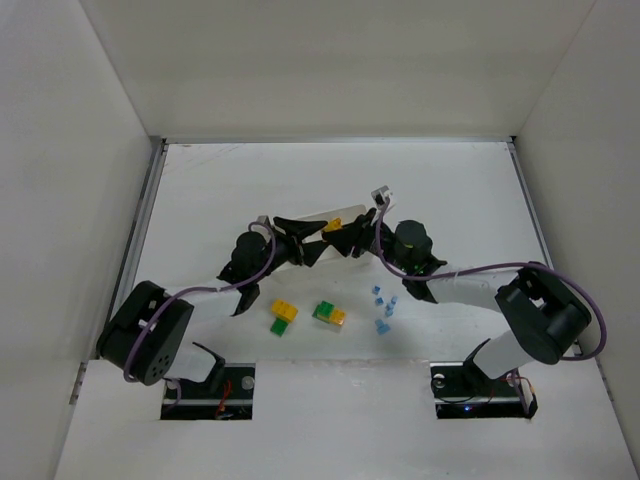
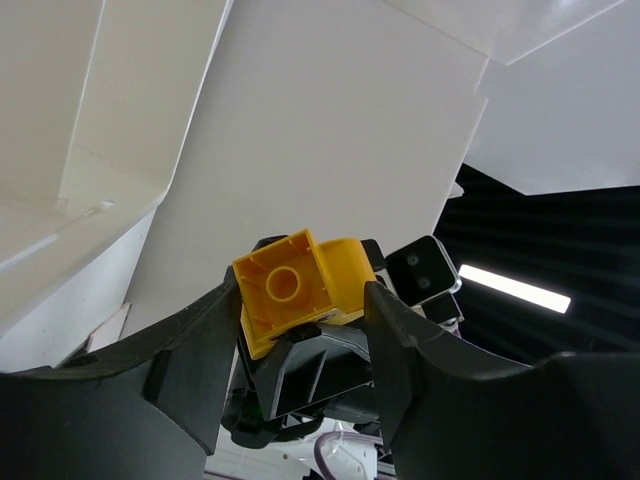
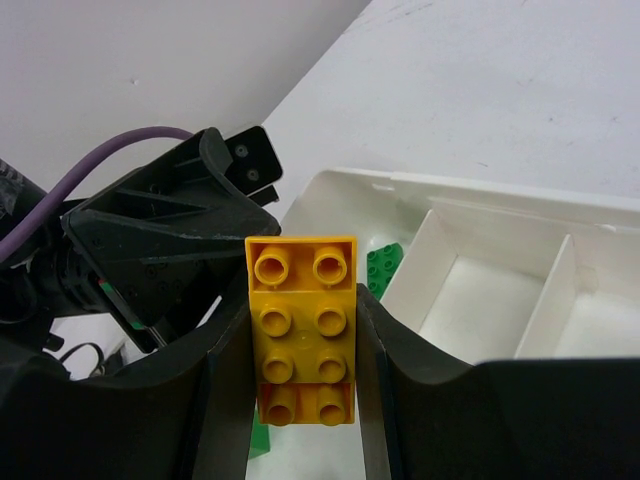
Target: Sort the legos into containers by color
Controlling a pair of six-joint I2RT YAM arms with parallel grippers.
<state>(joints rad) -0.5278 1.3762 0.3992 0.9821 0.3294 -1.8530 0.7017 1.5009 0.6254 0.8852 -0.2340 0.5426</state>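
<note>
A yellow brick (image 1: 332,225) hangs above the white tray (image 1: 325,212), between both grippers. My right gripper (image 3: 303,345) is shut on the long sides of the brick (image 3: 303,330). My left gripper (image 2: 300,300) meets it from the other side. Its two fingertips are open around the brick's far end (image 2: 295,290). In the top view the left gripper (image 1: 318,238) and right gripper (image 1: 345,237) face each other. The tray (image 3: 500,195) has thin dividers, and a green brick (image 3: 383,268) lies in its left compartment. The other two compartments look bare.
On the table near the arms lie a yellow-and-green stack (image 1: 283,317), a green-and-yellow pair (image 1: 329,315) and several tiny pale blue bricks (image 1: 383,305). White walls enclose the table on the left, back and right.
</note>
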